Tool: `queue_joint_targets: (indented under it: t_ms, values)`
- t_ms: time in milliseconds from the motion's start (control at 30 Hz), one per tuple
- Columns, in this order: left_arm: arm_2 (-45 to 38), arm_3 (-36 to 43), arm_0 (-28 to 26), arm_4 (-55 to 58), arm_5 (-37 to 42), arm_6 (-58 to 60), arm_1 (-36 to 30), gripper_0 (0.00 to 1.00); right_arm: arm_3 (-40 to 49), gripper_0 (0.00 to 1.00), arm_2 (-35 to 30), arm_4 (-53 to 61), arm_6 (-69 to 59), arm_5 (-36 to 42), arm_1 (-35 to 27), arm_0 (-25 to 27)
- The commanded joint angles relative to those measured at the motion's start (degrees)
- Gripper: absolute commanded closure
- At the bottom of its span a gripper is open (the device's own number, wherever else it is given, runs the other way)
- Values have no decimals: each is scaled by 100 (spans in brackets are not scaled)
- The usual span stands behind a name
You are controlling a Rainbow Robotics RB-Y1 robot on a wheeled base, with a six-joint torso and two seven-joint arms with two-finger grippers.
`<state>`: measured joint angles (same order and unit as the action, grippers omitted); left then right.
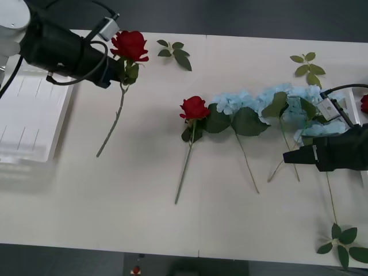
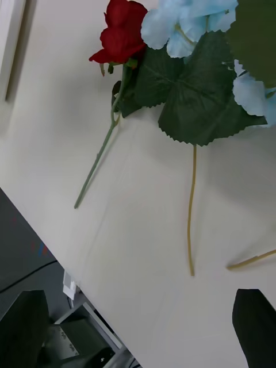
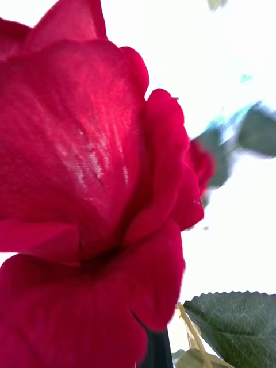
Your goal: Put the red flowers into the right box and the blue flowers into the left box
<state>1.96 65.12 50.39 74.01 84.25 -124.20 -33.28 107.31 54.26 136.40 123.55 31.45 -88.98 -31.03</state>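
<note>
The left gripper sits at about 10 o'clock on the table, its fingers pinching a red rose just under the bloom. That rose's stem hangs down toward 7 o'clock, its tip close to the table surface. In the left wrist view the bloom presses right up against the camera, with a serrated leaf beside it.

A second red rose lies flat near the table's middle, bloom toward 12 o'clock and stem running to 6 o'clock. Its leaves touch the big dark leaves of the blue flowers, which spread in a row from the centre out toward 3 o'clock, thin stems trailing toward 6 o'clock.

The right gripper hovers at 3 o'clock, just beside those stems, holding nothing; the right wrist view shows its two dark fingers spread wide apart above the table.

The left box rests at 9 o'clock. At the 3 o'clock edge another red bloom peeks in, beside the white rim of the right box. Loose leaf sprigs lie at 12, 1 and 5 o'clock.
</note>
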Motion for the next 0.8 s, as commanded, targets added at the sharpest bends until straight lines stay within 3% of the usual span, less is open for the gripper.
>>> queue_joint_targets:
  t_ms: [33, 267, 633, 800]
  values:
    - [-337, 185, 67, 887, 205, -306, -73, 100, 185, 6, -21, 141, -226, -157, 21, -70]
    - [-486, 185, 14, 2416, -41, -342, 199, 100, 299, 7, -205, 282, -340, -166, 108, -70]
    - [-486, 185, -100, 3181, -498, -526, 850, 100, 774, 1, -680, 1415, -542, -174, 557, -70]
    - [-469, 185, -153, 3181, -515, -623, 1166, 100, 1319, 0, -812, 1811, -771, -719, 847, -61]
